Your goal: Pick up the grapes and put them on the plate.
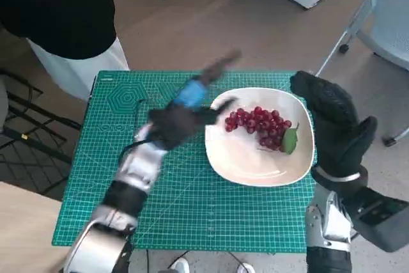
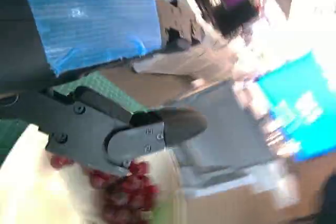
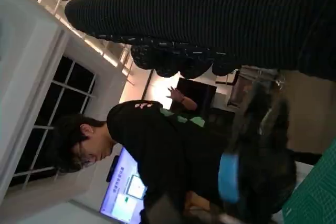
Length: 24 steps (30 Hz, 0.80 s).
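Right hand: at table's right edge beside plate, holding nothing we see.
Left hand: blurred, released.
Grapes: on plate.

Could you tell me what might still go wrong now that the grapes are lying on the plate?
The left hand is motion-blurred right beside the plate, its fingers over the rim near the grapes; a sweeping move could clip the rim and shift the plate or roll the bunch. The right hand stands upright close against the plate's right side, so a small drift could nudge it. The plate also sits near the mat's right edge.
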Tool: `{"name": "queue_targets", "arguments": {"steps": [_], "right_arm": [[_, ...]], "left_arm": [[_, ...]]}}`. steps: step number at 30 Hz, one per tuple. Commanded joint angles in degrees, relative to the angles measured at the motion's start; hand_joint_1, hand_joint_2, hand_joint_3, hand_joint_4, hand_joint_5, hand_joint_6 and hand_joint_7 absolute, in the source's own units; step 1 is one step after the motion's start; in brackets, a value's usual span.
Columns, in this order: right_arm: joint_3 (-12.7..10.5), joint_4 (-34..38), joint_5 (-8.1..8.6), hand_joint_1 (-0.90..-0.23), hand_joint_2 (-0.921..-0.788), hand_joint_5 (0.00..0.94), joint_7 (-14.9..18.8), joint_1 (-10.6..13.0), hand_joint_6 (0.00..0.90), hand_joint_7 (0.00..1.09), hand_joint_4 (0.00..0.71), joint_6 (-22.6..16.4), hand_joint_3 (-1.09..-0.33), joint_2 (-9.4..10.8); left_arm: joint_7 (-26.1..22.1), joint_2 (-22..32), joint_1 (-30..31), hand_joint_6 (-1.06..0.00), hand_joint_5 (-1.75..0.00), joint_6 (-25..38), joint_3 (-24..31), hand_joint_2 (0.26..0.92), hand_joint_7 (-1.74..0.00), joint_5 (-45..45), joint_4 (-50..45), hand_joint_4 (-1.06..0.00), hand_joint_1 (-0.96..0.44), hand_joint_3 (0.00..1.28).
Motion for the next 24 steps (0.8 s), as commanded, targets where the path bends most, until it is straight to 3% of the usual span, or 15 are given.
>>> {"name": "queue_targets", "arguments": {"steps": [1,9,15,24], "right_arm": [[0.3,0.1,0.36,-0.439,-0.921,0.0,-0.1,1.0,0.109,0.44,0.334,0.8,-0.532,0.2],[0.6,0.6,0.42,-0.444,-0.921,0.0,0.2,0.8,0.11,0.45,0.333,0.6,-0.531,0.4],[1.0,0.8,0.11,-0.446,-0.921,0.0,0.2,1.0,0.108,0.45,0.333,0.3,-0.53,0.7],[1.5,1.5,0.32,-0.457,-0.921,0.0,0.8,1.2,0.098,0.45,0.333,-0.2,-0.525,0.9]], "left_arm": [[-6.2,-1.1,5.2,-0.19,-0.01,-2.4,5.0,0.921,0.0,-9.8,-4.2,-0.11,-0.67,0.58],[-13.0,-0.6,10.0,-0.13,0.0,-10.7,9.3,0.921,0.0,-16.5,-4.7,-0.07,-0.67,0.56],[-17.1,-1.9,12.5,-0.13,-0.01,-14.2,12.4,0.921,-0.01,-21.9,-5.0,-0.09,-0.69,0.55],[-19.5,-2.8,14.4,-0.18,-0.02,-19.7,14.3,0.921,-0.03,-23.6,-2.6,-0.13,-0.65,0.5]]}}
